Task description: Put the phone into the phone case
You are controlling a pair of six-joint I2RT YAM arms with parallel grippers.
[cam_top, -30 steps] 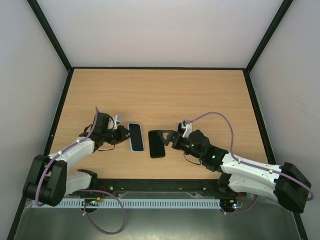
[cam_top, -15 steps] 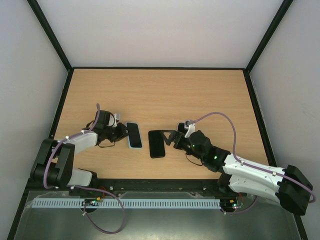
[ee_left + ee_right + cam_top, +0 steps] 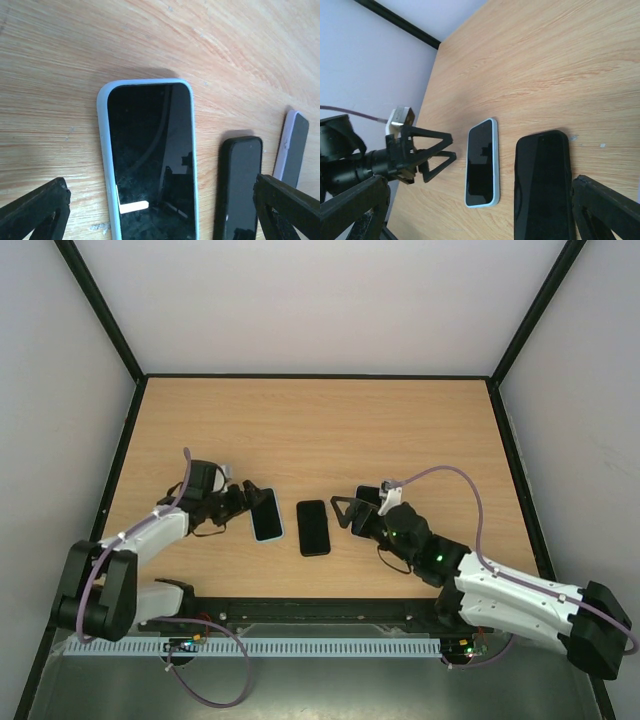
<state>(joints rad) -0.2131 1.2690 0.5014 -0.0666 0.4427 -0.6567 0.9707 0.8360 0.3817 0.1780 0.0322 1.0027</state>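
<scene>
Lying flat on the wooden table, lower middle of the overhead frame, were three items. The light-blue case sat glossy dark face up, slightly tilted. The black phone lay just right of it, apart from it and outside the case.

Left gripper: sat at the case's left edge, fingers spread wide, holding nothing. Its wrist view showed the case's near end between them.

Right gripper: sat just right of the phone, fingers likewise parted and empty. The phone's end lay between them at the bottom of its wrist view.
</scene>
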